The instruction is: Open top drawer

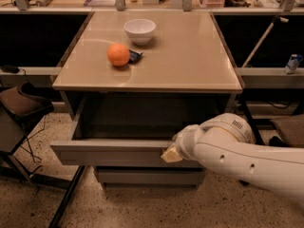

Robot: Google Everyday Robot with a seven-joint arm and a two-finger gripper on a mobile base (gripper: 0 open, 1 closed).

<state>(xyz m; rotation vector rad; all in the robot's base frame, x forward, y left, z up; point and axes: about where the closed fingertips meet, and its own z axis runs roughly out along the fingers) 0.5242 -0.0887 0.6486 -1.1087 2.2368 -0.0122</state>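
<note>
the gripper (171, 154) is at the upper edge of the front panel of the top drawer (109, 152), right of the panel's middle. it ends the white arm (247, 158) that comes in from the lower right. whether it is set wide, narrow or clamped on the panel cannot be told. the top drawer stands pulled out from under the table top (190, 56). its grey front runs away to the gripper's left, and its shallow, dark inside lies just behind the gripper. below the gripper a lower drawer (147, 176) sits flush. well beyond the gripper, on the table top, stands a white bowl (139, 31), its inside showing plain white. nearer is an orange (118, 54), touching a small dark object (135, 56).
</note>
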